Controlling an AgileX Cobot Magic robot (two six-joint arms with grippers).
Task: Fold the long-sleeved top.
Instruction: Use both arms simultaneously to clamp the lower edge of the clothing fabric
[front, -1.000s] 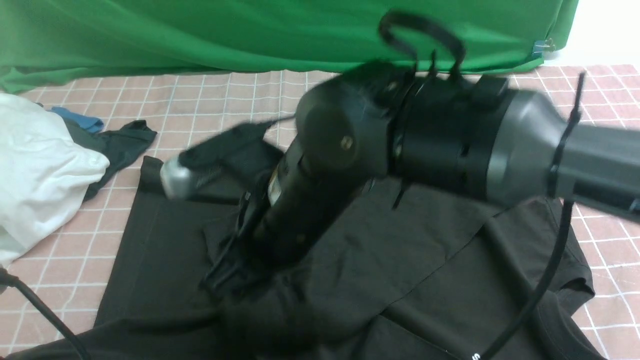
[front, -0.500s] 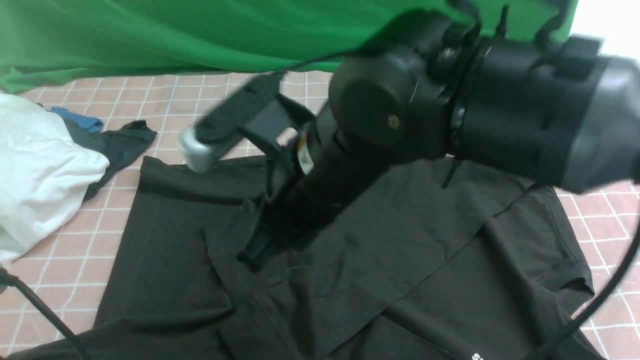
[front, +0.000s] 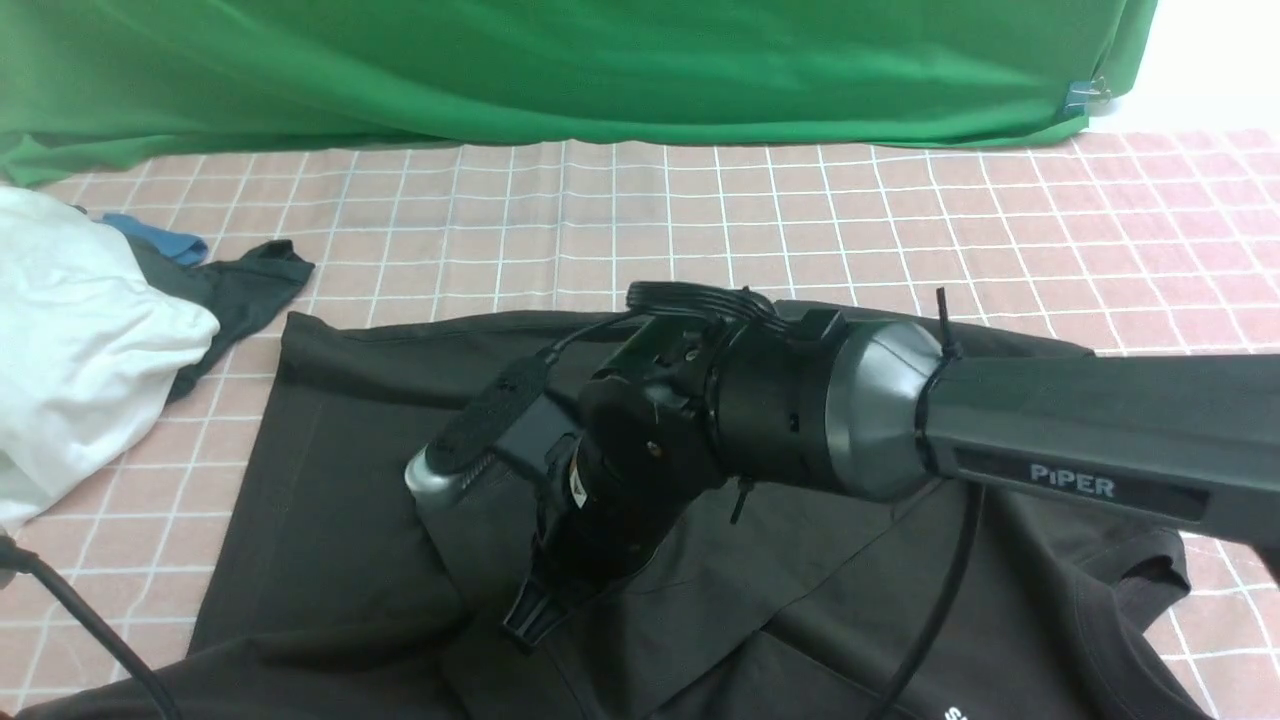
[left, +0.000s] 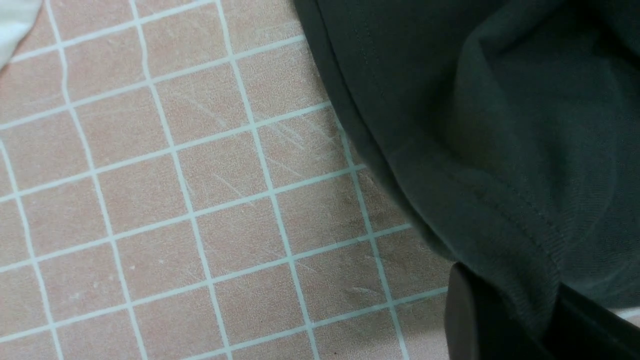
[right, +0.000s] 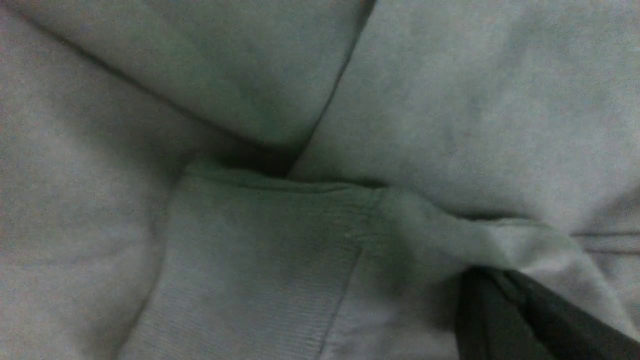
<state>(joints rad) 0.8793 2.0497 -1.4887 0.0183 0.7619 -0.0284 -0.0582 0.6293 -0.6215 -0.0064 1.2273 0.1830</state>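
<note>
Now that the right gripper has dropped and closed just over the long-sleeved top, the left gripper pinching its hem, a fold looks nearly ready.

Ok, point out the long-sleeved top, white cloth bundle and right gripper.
long-sleeved top (front: 330, 470): front view, flat left panel.
white cloth bundle (front: 80, 340): front view, its middle.
right gripper (front: 530, 617): front view, between its fingertips.

A staged robot lab: green backdrop behind a pink gridded tablecloth.
</note>
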